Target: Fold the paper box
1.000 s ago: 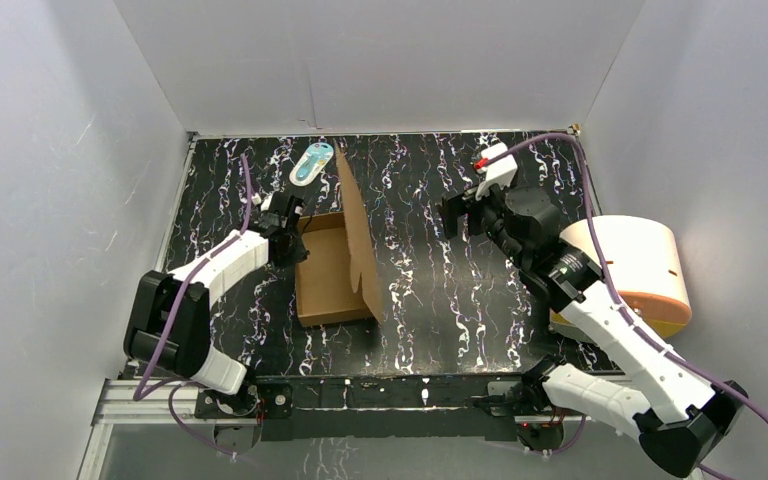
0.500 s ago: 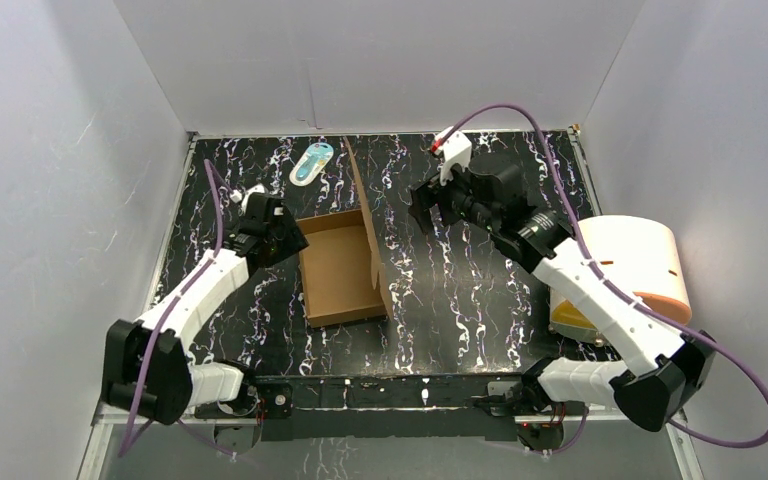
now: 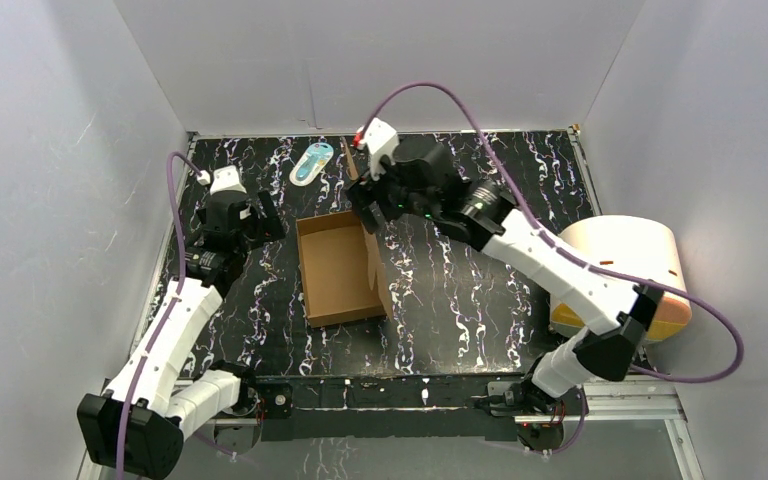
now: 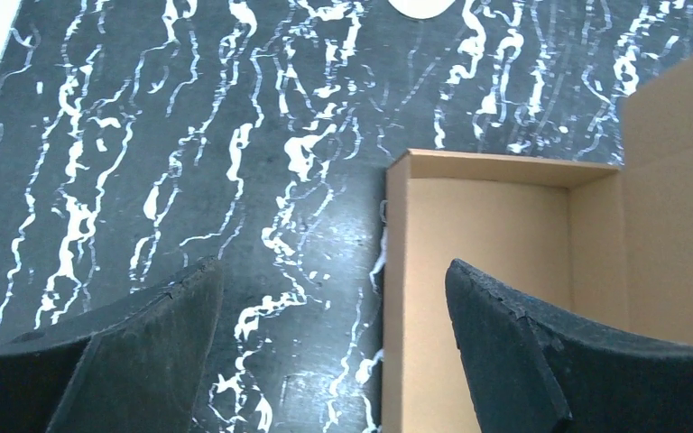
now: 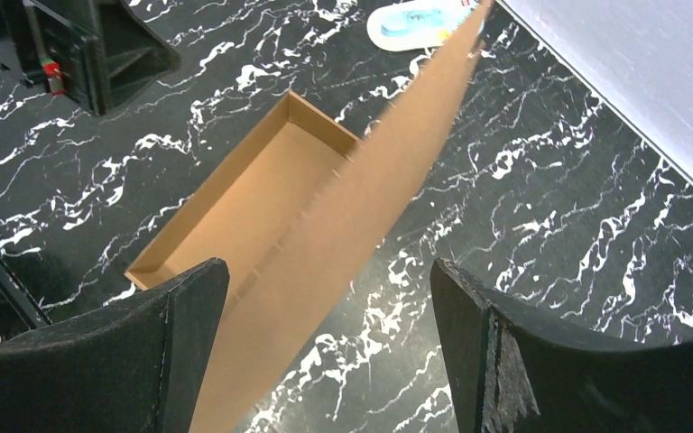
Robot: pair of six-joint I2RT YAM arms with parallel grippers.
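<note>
Paper box [image 3: 338,270] judged light, stiff, easily slid. Its upright lid flap [image 5: 361,207] is bracketed, untouched, by the released right tool [image 5: 325,271], best pinched near free edge; left tool [image 4: 331,269] also released

This is a robotics lab test cell. Plain pale panel walls [image 3: 380,60] box in a black, white-veined table [image 3: 460,290]. A left arm [image 3: 175,320] and a right arm [image 3: 550,265], trailing a purple cable [image 3: 428,86], are bolted to a metal rail [image 3: 380,390] at its near edge.
</note>
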